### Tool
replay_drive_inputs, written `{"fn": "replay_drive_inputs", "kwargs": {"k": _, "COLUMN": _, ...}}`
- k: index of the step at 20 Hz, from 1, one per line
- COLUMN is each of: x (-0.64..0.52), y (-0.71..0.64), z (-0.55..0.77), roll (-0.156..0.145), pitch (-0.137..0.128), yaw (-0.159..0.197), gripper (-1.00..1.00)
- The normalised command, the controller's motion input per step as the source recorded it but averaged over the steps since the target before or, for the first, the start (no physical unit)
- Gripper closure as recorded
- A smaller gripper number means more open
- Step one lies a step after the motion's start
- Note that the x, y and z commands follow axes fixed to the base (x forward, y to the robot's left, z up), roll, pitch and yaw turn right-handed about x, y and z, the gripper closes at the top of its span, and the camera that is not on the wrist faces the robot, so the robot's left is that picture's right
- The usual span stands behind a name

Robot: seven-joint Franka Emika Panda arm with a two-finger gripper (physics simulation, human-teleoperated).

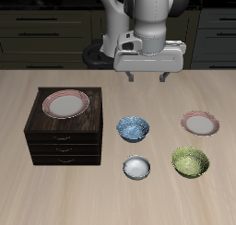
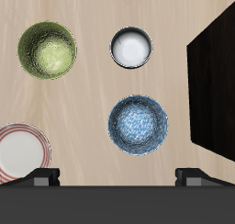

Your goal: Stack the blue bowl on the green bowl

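- Exterior view: my pincer (image 1: 147, 77) hung in the air above the wooden table (image 1: 111, 196), toward its back, with both fingers pointing down.
- The fingers were spread apart, and nothing sat between them.
- The blue bowl (image 1: 135, 128) stood upright on the table, near the middle, just beside the dark wooden cabinet (image 1: 63, 136) and below my pincer, a little nearer the table's front edge.
- The green bowl (image 1: 190, 160) stood upright too, closer to the front edge, well apart from the blue bowl.
- A small white bowl (image 1: 137, 167) rested to the left of the green one, nearer the front edge than the blue bowl, apart from both.
- A pink-rimmed plate (image 1: 200, 124) lay flat on the table, farther back than the green bowl.
- A second pink-rimmed plate (image 1: 65, 103) lay on top of the cabinet, whose front showed drawers with small handles.
- Wrist view: the camera looked straight down on the table (image 2: 92, 99), with my two fingertips (image 2: 41, 179) showing dark at the frame's edge, wide apart.
- The blue bowl (image 2: 139, 125) sat nearest the fingertips, in line with the gap between them, its mottled glaze facing up and its inside holding nothing.
- The green bowl (image 2: 48, 51) and the white bowl (image 2: 131, 48) lay beyond it, side by side but not touching.
- The plate (image 2: 22, 152) on the table showed only in part, cut by the frame's edge, close to one fingertip.
- The cabinet (image 2: 213, 90) showed as a dark block beside the blue bowl.
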Motion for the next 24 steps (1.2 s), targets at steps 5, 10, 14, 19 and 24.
{"fn": "replay_drive_inputs", "kwargs": {"k": 5, "x": 0.01, "y": 0.08, "z": -0.41, "roll": -0.012, "pitch": 0.005, "yaw": -0.021, "gripper": -1.0}}
{"fn": "replay_drive_inputs", "kwargs": {"k": 10, "x": 0.02, "y": 0.13, "z": -0.36, "roll": -0.006, "pitch": -0.005, "yaw": -0.016, "gripper": -1.0}}
{"fn": "replay_drive_inputs", "kwargs": {"k": 14, "x": 0.02, "y": 0.1, "z": -0.17, "roll": 0.008, "pitch": -0.01, "yaw": -0.002, "gripper": -1.0}}
{"fn": "replay_drive_inputs", "kwargs": {"k": 19, "x": 0.0, "y": 0.03, "z": -0.29, "roll": -0.012, "pitch": 0.012, "yaw": -0.031, "gripper": -1.0}}
{"fn": "replay_drive_inputs", "kwargs": {"k": 24, "x": 0.0, "y": 0.02, "z": -0.22, "roll": -0.007, "pitch": 0.008, "yaw": -0.022, "gripper": -1.0}}
